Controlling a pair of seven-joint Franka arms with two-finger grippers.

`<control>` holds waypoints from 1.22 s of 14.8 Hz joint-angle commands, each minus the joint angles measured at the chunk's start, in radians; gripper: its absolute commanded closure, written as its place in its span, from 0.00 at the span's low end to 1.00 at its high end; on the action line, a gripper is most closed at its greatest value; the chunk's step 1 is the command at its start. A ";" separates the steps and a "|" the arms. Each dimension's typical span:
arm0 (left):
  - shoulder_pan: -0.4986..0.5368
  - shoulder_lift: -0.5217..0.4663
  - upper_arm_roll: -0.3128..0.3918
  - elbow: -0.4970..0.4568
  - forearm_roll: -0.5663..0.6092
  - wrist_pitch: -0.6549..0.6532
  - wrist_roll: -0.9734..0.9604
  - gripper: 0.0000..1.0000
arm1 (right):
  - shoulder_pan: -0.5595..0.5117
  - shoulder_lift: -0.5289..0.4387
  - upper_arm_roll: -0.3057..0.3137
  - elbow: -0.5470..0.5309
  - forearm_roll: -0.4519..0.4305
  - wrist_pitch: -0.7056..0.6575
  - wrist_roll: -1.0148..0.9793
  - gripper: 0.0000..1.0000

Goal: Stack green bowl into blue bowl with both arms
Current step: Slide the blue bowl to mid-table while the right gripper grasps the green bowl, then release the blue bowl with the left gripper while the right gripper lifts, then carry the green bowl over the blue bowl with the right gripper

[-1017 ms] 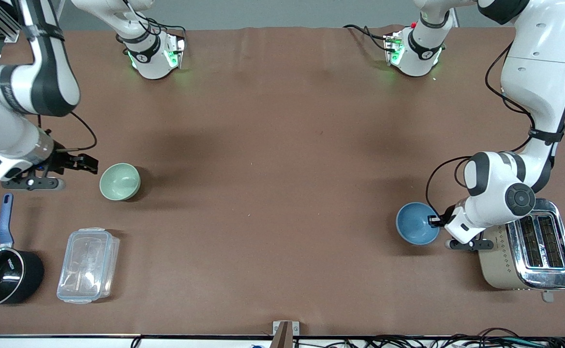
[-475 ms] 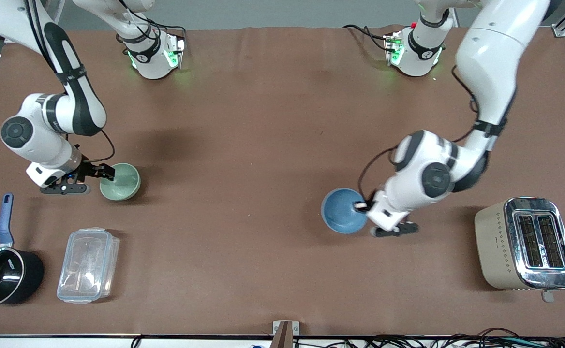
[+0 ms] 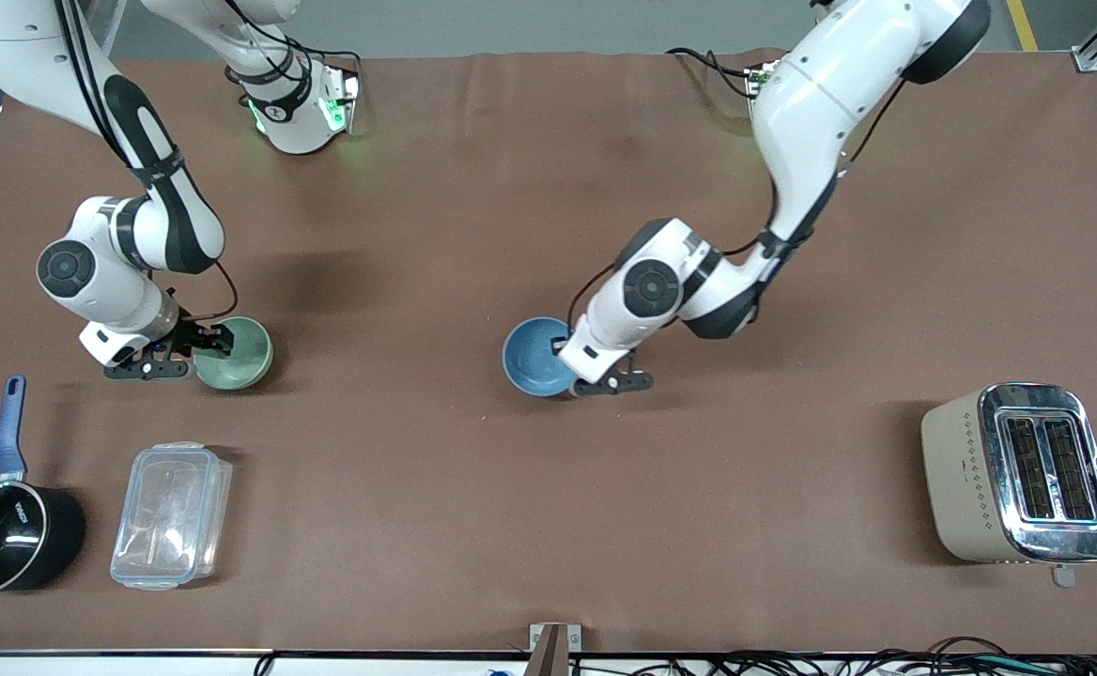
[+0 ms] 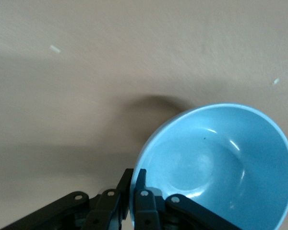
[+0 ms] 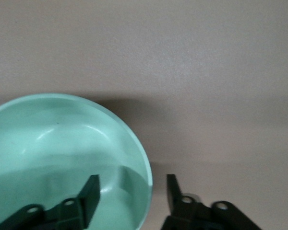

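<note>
The pale green bowl (image 3: 235, 353) stands on the brown table toward the right arm's end. My right gripper (image 3: 203, 342) is open astride its rim, one finger inside the bowl (image 5: 62, 158) and one outside. The blue bowl (image 3: 535, 357) is near the middle of the table. My left gripper (image 3: 566, 361) is shut on its rim; in the left wrist view the rim of the blue bowl (image 4: 221, 163) is pinched between the two fingers and the bowl hangs tilted a little above the table.
A black saucepan with a blue handle (image 3: 4, 526) and a clear lidded plastic box (image 3: 171, 514) lie nearer the front camera than the green bowl. A beige and chrome toaster (image 3: 1023, 474) stands at the left arm's end.
My left gripper has carried the blue bowl from beside the toaster to the middle of the table. My right gripper has moved onto the green bowl's rim.
</note>
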 commanded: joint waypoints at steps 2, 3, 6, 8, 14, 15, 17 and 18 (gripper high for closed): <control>-0.053 0.002 0.057 0.018 0.019 0.020 -0.024 0.47 | -0.023 -0.011 0.013 -0.019 0.009 0.004 0.008 0.96; -0.049 -0.008 0.060 0.019 0.022 0.020 -0.021 0.00 | -0.018 -0.011 0.015 -0.019 0.030 -0.006 0.010 0.99; -0.038 -0.085 0.105 0.073 0.022 -0.049 -0.019 0.00 | -0.008 -0.038 0.018 0.043 0.062 -0.148 0.011 1.00; -0.033 -0.166 0.156 0.136 0.022 -0.201 -0.013 0.00 | 0.017 -0.089 0.018 0.230 0.064 -0.486 0.052 1.00; 0.124 -0.372 0.222 0.180 0.025 -0.473 0.231 0.00 | 0.242 -0.089 0.021 0.541 0.145 -0.855 0.486 1.00; 0.159 -0.392 0.222 0.180 0.025 -0.499 0.290 0.00 | 0.281 -0.089 0.027 0.539 0.161 -0.856 0.561 1.00; 0.222 -0.433 0.222 0.180 0.025 -0.542 0.370 0.00 | 0.319 -0.088 0.071 0.547 0.205 -0.846 0.710 1.00; 0.252 -0.453 0.221 0.179 0.025 -0.553 0.401 0.00 | 0.322 -0.083 0.104 0.570 0.217 -0.841 0.776 1.00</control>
